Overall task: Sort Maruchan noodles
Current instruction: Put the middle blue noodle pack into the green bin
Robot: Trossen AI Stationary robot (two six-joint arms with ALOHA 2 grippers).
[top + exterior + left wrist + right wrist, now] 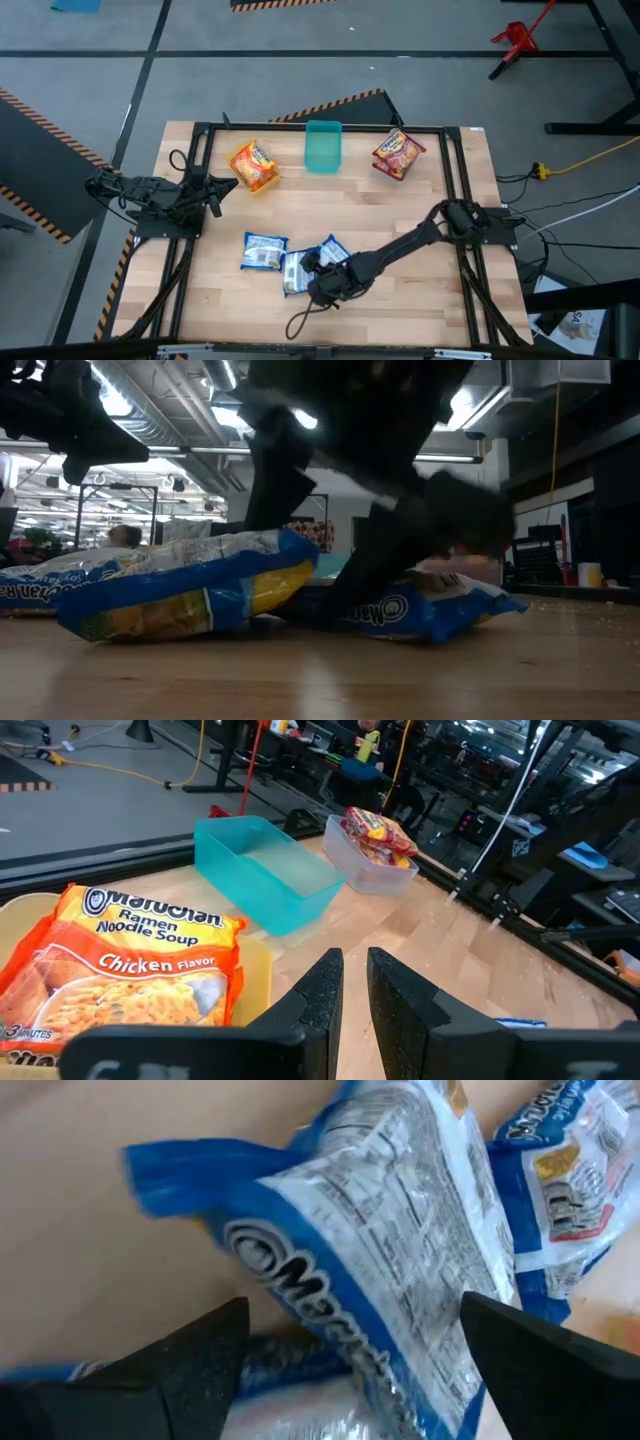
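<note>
Three blue-and-white Maruchan packets lie flat near the table's front: one at the left (pixel 264 251), one in the middle (pixel 294 272) and one further right (pixel 335 247). My right gripper (pixel 314 283) is low over them, open wide, its fingers on either side of a packet lying back-side up (pixel 390 1280). An orange chicken packet (pixel 253 165) lies in a yellow bin (pixel 255 955). A red packet (pixel 398 153) lies in a clear bin (pixel 350 860). My left gripper (pixel 214 196) is shut and empty, near the yellow bin. My right gripper's open fingers (pixel 190 1360) stand on either side of the blue-and-white packet, coming from above. I cannot tell whether they touch it. The packet lies on the table, partly over another blue packet (pixel 300 1355).
An empty teal bin (pixel 322 146) stands at the far middle, between the yellow bin and the clear bin. A black frame (pixel 455 180) runs along the table's sides. Bare wood shows at the table's middle and near right.
</note>
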